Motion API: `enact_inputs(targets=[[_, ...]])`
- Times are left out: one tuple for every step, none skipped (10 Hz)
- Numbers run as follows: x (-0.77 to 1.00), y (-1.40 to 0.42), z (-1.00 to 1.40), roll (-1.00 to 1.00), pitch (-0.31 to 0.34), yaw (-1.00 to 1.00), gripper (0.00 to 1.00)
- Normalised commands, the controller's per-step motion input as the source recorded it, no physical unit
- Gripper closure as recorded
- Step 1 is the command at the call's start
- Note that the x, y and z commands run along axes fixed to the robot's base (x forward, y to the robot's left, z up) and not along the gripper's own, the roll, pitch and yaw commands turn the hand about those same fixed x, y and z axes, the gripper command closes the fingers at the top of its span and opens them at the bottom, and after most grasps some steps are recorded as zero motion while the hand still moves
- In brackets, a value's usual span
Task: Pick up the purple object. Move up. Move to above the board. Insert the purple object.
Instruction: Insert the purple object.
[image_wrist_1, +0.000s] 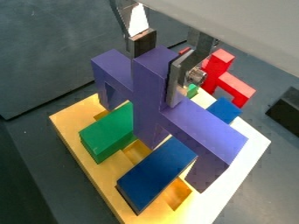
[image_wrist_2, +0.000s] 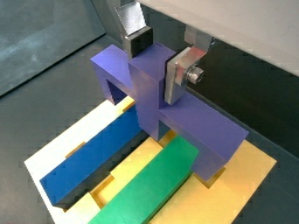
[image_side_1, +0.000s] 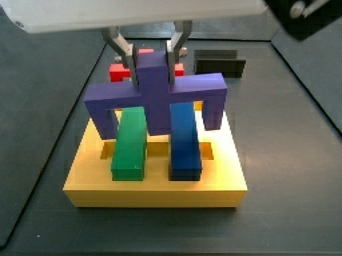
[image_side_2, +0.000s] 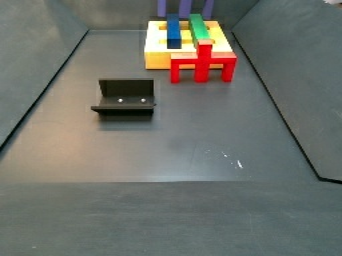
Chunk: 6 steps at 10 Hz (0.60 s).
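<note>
Yellow board (image_side_1: 156, 184), purple object (image_side_1: 154, 92) above, pincer (image_side_1: 151, 47) gripping post

gripper (image_wrist_2: 162, 59) pointing down over the board, silver fingers (image_wrist_1: 180, 77) closed on the purple object's upright post

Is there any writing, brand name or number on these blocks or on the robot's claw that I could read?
None: no text, number or sign shows in any view.
The purple object, held by the gripper over the board, is plain.
The green bar, blue bar, red block and fixture are unmarked too.
</note>
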Motion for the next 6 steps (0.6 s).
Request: enact_inputs(targets=[[0.0,-0.06,-0.01,0.0,0.046,0.0,1.0],[0.01,-0.09,0.0,0.0,0.064,0.0,1.0],[0.0,-0.11,-0.05,0.0,0.031,0.0,1.0],[0.0,-0.06,-0.03,-0.08,0.0,0.0,1.0],[0.0,-0.04,-0.03,-0.11,0.0,0.0,1.0],[0.0,-0.05,0.0,-0.12,0.0,0.0,1.0]])
